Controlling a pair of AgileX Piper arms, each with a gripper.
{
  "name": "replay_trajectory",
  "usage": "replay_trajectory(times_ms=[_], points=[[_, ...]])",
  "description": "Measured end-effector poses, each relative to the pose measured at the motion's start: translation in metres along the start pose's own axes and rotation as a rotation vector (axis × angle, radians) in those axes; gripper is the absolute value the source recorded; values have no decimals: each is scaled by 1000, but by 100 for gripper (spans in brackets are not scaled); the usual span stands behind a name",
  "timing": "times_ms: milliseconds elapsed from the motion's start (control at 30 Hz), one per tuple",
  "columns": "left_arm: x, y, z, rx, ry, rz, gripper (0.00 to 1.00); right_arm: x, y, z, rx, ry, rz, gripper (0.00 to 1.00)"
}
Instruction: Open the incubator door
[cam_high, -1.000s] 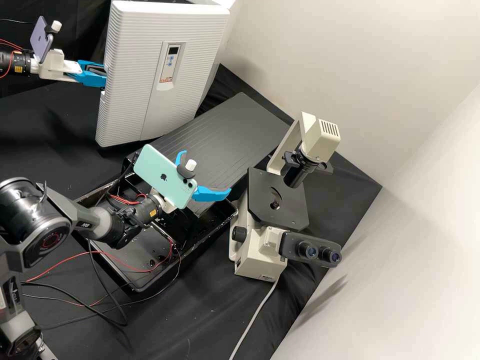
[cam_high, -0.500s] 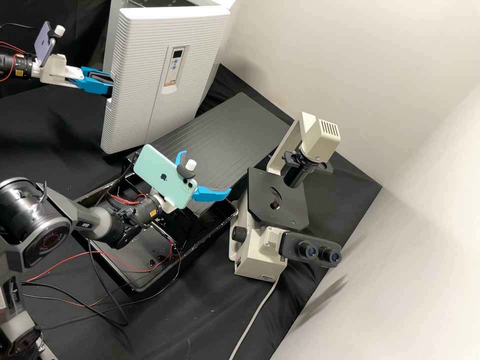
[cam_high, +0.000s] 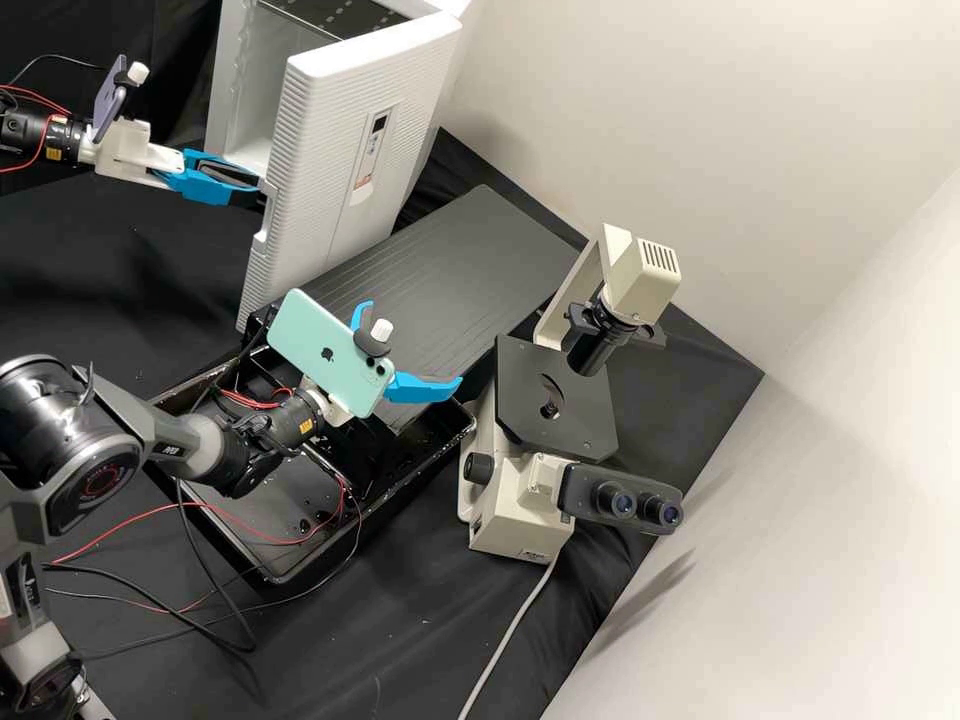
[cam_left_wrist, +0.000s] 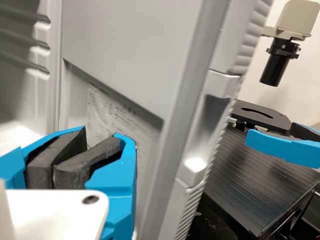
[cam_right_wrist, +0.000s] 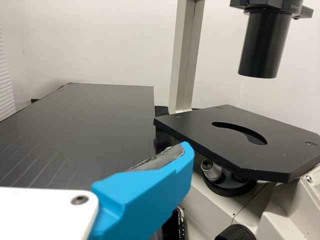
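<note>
I am holding my left gripper (cam_high: 255, 187) by the free edge of the door (cam_high: 322, 215), on its inner side, its fingers closed together with nothing between them, though whether they are touching the door I cannot tell. The door is standing partly open on the incubator (cam_high: 232, 85), while my right gripper (cam_high: 412, 346) is hanging wide open and empty near the microscope (cam_high: 530, 500).
</note>
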Motion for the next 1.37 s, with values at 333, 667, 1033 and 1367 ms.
replay_trajectory(times_ms=[333, 667, 1033, 1367], points=[[-24, 10, -11, 123, 265, 144, 100, 0, 0, 0, 0, 0, 0, 100], [-67, 11, -26, 207, 702, 233, 100, 0, 0, 0, 0, 0, 0, 100], [-89, -15, -21, 229, 770, 211, 100, 0, 0, 0, 0, 0, 0, 100], [-101, -27, -22, 163, 779, 307, 100, 0, 0, 0, 0, 0, 0, 100]])
